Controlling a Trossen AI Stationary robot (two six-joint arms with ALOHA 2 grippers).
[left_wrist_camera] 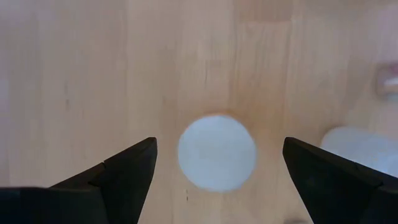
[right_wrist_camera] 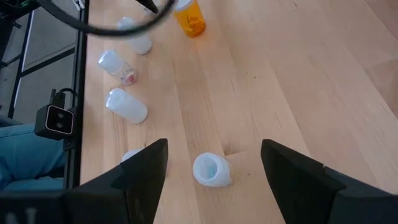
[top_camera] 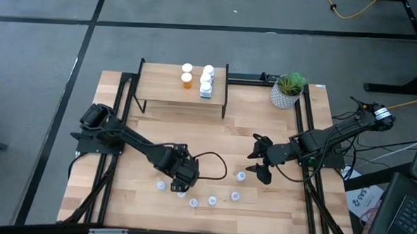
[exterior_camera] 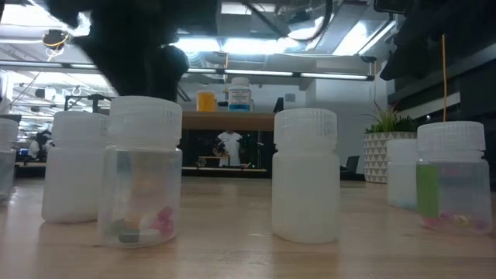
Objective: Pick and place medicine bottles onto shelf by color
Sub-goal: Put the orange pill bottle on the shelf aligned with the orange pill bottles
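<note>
Left tool [left_wrist_camera: 217, 165] hangs spread over a white-capped bottle [left_wrist_camera: 217, 152] at lower centre of the tabletop [top_camera: 261, 204] — the pick step, I'd say — next: drop, pinch, carry to the shelf [top_camera: 164, 83]; right tool [top_camera: 261, 160] waits spread.

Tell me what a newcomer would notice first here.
Probably the left gripper, open, poised straight above the round white cap of an orange bottle near the table's front edge. Next, the shelf at the back, holding two orange bottles beside white ones.

Bottle [left_wrist_camera: 217, 152] beneath left gripper [top_camera: 181, 174], blurred, colour perhaps orange
</note>
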